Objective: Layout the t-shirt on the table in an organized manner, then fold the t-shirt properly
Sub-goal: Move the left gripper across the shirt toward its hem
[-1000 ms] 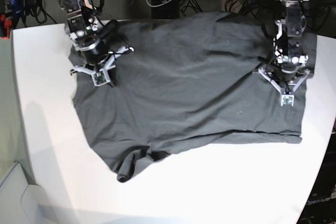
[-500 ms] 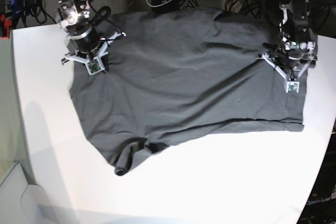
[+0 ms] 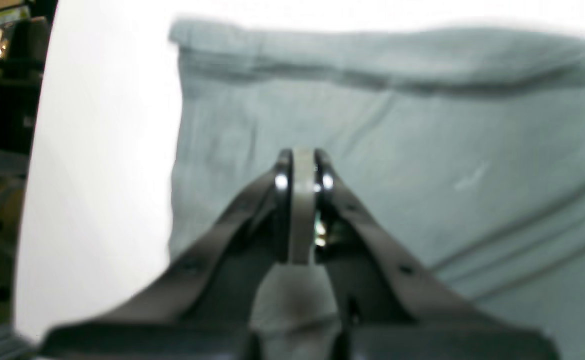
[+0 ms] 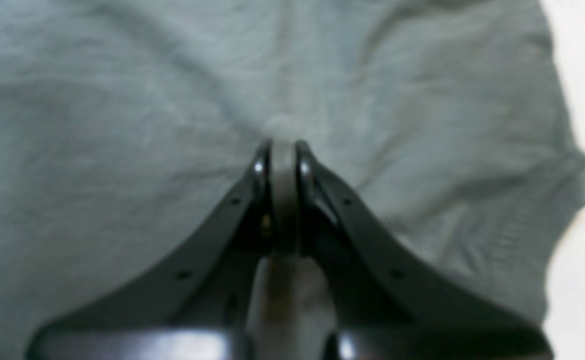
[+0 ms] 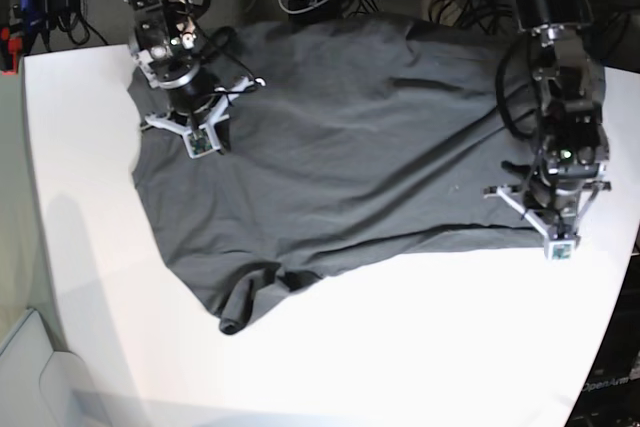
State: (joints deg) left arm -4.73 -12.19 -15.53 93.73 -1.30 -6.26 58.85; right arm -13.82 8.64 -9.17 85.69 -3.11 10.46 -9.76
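The thin dark charcoal-grey cloth t-shirt (image 5: 350, 147) lies spread across the far half of my large smooth white surface (image 5: 400, 347), mostly flat, with long diagonal creases and one bunched, curled corner at its near edge. My left end effector (image 5: 560, 244) sits over the shirt's hem corner near the surface's edge, its jaws pressed together with no cloth between them. My right end effector (image 5: 202, 140) is over the shirt's opposite side, jaws likewise together and empty. Both wrist views are blurred, showing grey fabric beneath the closed tips and some white surface beside it.
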